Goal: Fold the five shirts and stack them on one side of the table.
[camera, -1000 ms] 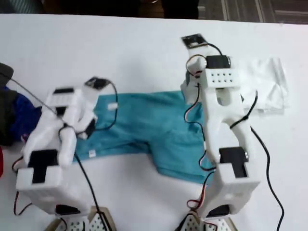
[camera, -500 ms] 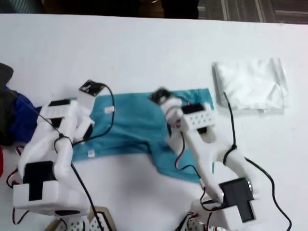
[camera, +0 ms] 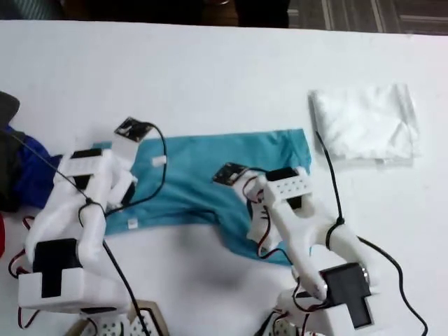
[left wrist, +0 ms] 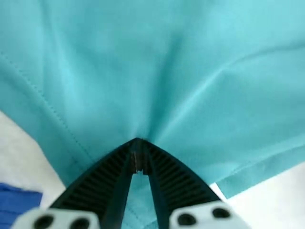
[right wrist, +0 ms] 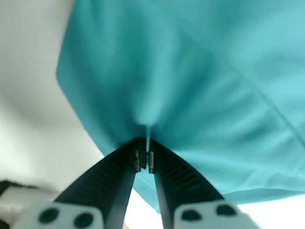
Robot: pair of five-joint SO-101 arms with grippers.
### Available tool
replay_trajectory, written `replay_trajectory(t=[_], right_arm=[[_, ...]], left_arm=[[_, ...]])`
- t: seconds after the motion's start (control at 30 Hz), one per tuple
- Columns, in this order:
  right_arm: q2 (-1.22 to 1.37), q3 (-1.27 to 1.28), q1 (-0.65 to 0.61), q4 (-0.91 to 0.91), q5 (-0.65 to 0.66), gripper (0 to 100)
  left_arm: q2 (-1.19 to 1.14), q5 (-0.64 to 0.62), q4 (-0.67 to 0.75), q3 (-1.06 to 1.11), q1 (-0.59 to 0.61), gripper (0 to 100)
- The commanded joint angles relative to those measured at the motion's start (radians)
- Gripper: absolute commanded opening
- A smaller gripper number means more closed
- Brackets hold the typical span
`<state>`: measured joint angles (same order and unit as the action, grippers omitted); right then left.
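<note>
1. trouble is hiding in the two grips: your left gripper (left wrist: 137, 160) is pinching the teal shirt (camera: 203, 175) tight at the end near the dark pile of clothes (camera: 17, 175). your right gripper (right wrist: 144, 160) is squeezing the same shirt shut, close to the edge nearer the arms. each one is holding only a tiny bit of cloth, so a fast pull is likely making it slip out.
2. the shirt is lying spread on the table (camera: 210, 70), between the pile and the folded white shirt (camera: 364, 126). if you are lifting one side higher than the other, the fold is probably coming out crooked.
3. if the two arms are pulling away from each other, the cloth is going tight and may be popping free of one pinch.
4. wires (camera: 162, 150) are hanging by both arms, and one is lying over the shirt. they may be catching the cloth while you are swinging it over.
</note>
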<state>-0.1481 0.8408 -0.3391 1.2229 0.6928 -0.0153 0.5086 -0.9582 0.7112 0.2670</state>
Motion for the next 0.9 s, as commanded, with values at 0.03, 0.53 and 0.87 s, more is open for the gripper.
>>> replay_trajectory(t=[0.03,0.53,0.87], right_arm=[[-0.088,-0.005,0.002,0.033,0.044,1.9],[-0.452,0.058,-0.013,0.269,0.163,23.8],[-0.452,0.222,-0.228,0.160,0.196,24.0]], left_arm=[[-0.003,0.002,0.017,0.005,0.026,3],[-0.005,0.002,0.017,0.005,0.026,3],[-0.005,0.002,0.029,0.005,0.026,3]])
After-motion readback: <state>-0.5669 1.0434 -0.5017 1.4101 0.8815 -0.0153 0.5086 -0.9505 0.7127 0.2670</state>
